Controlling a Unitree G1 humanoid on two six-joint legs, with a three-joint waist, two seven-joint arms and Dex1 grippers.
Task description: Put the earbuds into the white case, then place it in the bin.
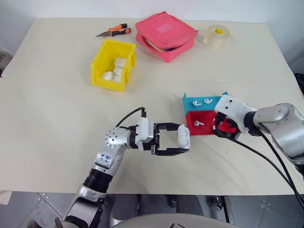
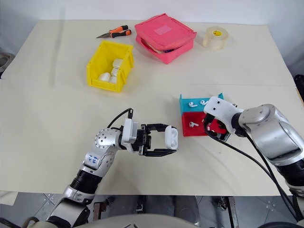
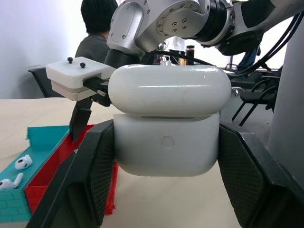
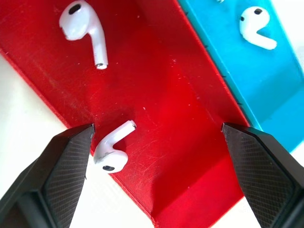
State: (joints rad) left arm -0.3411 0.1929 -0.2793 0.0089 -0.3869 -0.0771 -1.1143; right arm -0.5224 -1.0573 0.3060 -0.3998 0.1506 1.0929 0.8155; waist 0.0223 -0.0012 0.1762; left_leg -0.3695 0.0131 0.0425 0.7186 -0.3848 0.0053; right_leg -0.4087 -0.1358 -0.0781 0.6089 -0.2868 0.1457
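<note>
- Bin (image 1: 113,65), yellow, far left of centre on the tabletop (image 1: 52,114); several white cases lie inside it.
- Behind the bin: orange-handled pliers (image 1: 114,31), then a pink pouch (image 1: 166,35), then a tape roll (image 1: 216,36) further right.
- Left tool (image 1: 176,139) points right, above the tabletop near the front edge, pinching the white case (image 3: 166,123) between both fingers; lid hinged up.
- Just right of it: red tray (image 4: 156,123) with blue tray (image 1: 205,100) touching behind.
- Earbuds: two in the red tray (image 4: 85,28), (image 4: 112,149); two in the blue (image 1: 195,102).
- Right tool (image 4: 156,156) spread wide, tipped down over the red tray, one earbud beside one finger.
</note>
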